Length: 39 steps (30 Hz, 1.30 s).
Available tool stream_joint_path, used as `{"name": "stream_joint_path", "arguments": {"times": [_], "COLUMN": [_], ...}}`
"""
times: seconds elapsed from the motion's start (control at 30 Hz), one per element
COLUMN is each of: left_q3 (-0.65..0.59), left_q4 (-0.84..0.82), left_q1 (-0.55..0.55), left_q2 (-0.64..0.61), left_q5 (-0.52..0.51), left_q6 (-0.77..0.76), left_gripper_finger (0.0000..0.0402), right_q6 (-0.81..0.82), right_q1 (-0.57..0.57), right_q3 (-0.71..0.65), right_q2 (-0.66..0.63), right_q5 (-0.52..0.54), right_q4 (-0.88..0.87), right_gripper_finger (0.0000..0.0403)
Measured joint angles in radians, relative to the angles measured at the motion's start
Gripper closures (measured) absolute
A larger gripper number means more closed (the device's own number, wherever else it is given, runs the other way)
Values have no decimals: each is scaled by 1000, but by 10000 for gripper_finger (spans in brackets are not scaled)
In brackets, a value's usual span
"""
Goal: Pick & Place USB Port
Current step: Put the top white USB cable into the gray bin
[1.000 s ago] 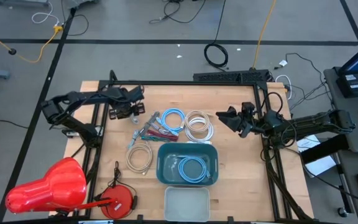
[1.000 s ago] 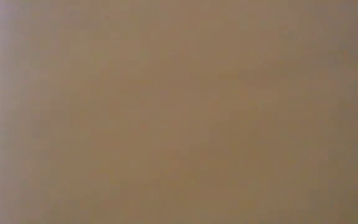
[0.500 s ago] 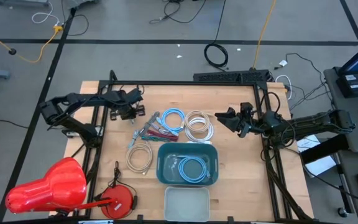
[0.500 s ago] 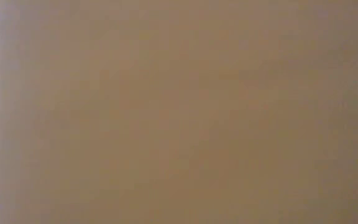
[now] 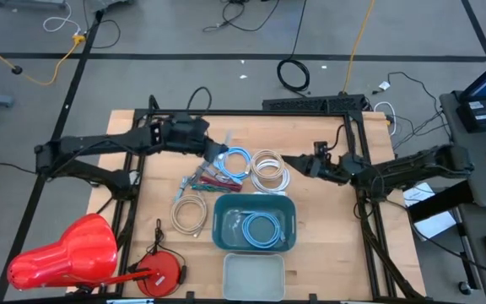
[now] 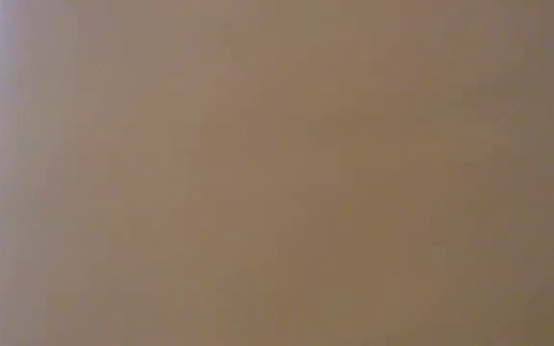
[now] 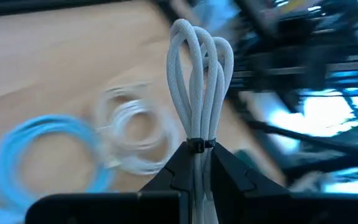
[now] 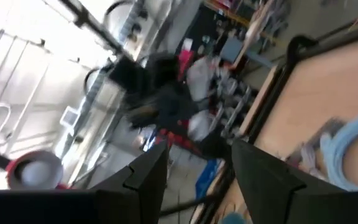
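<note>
My left gripper (image 5: 215,150) is over the table's middle, beside the blue cable coil (image 5: 236,160), and is shut on a white braided cable bundle (image 7: 199,74). The bundle is several looped strands bound by a black tie. My right gripper (image 5: 304,165) hovers open right of the white coil (image 5: 270,169), with nothing between its fingers (image 8: 148,174). A teal bin (image 5: 287,209) at the near middle holds another blue coil (image 5: 262,228). The low view shows only a tan blur. My left gripper pinches the white bundle between its two fingers at the black tie (image 7: 197,144). The fingers lie across the strands. The looped end (image 7: 197,43) sticks out from between the fingertips, above the table. What lies behind the tie is hidden by the fingers.
A tangle of red and grey cables (image 5: 209,177) and a tan coil (image 5: 191,215) lie left of the bin. A pale tray (image 5: 253,274) sits at the near edge. A red object (image 5: 66,253) and a red reel (image 5: 163,270) are at the near left.
My left gripper has travelled toward the table's right edge, from the far left up to the blue coil. My right gripper has shifted a little toward the white coil as its arm stretched out.
</note>
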Motion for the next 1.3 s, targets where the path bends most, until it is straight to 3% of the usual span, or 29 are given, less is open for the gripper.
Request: {"name": "stream_joint_path", "arguments": {"times": [0.17, 0.43, 0.73, 1.3], "left_q3": [36, 109, 130, 130], "left_q4": [79, 108, 111, 219], "left_q1": [-37, -87, -128, -164], "left_q2": [72, 141, 146, 216], "left_q5": [20, 59, 54, 94], "left_q6": [-31, -5, -4, -42], "left_gripper_finger": [374, 374, 374, 374], "right_q6": [-106, -157, -98, -125], "right_q1": [-1, -2, -2, -2], "right_q3": [121, 327, 336, 335], "right_q2": [136, 297, 365, 363], "right_q5": [4, -124, -123, -116], "right_q4": [99, -40, 36, 99], "right_gripper_finger": [229, 230, 231, 232]}}
